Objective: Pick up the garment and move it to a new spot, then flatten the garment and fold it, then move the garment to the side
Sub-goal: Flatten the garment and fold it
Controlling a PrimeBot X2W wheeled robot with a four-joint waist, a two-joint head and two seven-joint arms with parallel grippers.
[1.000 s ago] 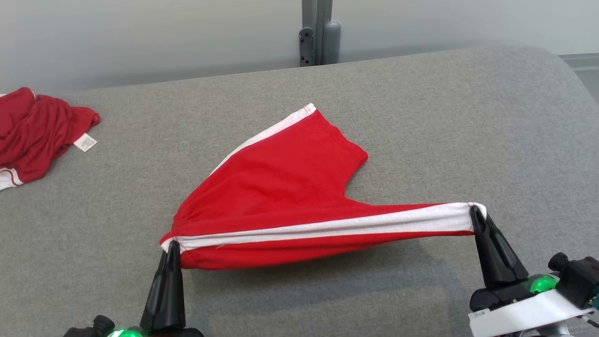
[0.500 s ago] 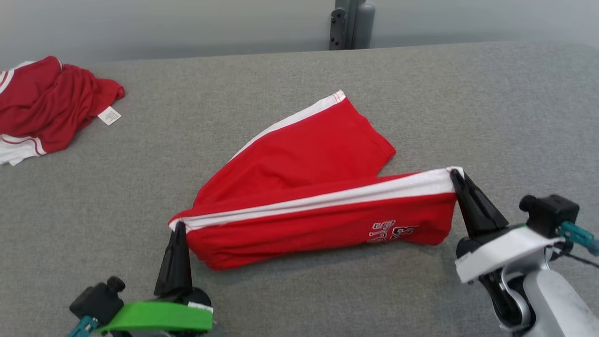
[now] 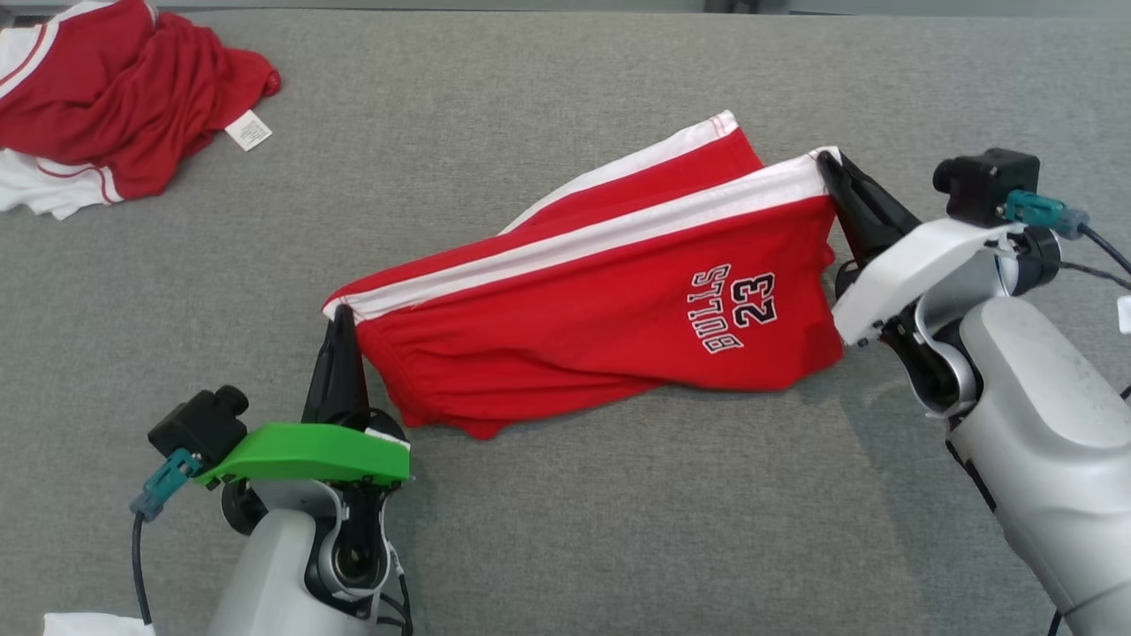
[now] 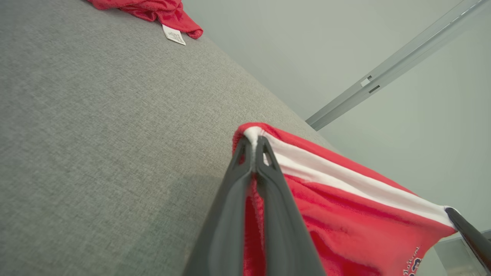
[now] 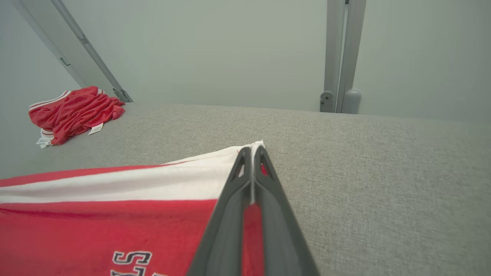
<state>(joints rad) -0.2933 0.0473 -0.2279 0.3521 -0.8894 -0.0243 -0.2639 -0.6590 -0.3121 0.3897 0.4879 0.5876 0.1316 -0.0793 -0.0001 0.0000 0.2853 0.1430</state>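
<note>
Grey upholstered surface runs under everything, with a pale wall and a metal post behind its far edge in the right wrist view. At its far left corner lies a crumpled red-and-white garment with a white label; the head view cuts it off at the top and left, so its kind cannot be told.

Red basketball shorts hang over the middle of the surface, towards its right side. One leg lies partly behind the other, with just its white-striped edge and a red strip showing. The print "BULLS 23" reads sideways in the head view and is cut off at the bottom edge of the right wrist view. Whether the lower fold of the shorts touches the surface is hard to make out. A white scrap at the bottom left corner of the head view is too cut off to name.

Rising from the near edge, the left arm carries a green wrist cover, and the left gripper points away from the robot, its fingers pinched tight on the gathered end of the white side stripe. From the near right, the right arm slants up and inward under a white cover. The right gripper is clamped on the stripe's other end at the leg hem. The stripe is stretched between them, higher at the right gripper.
</note>
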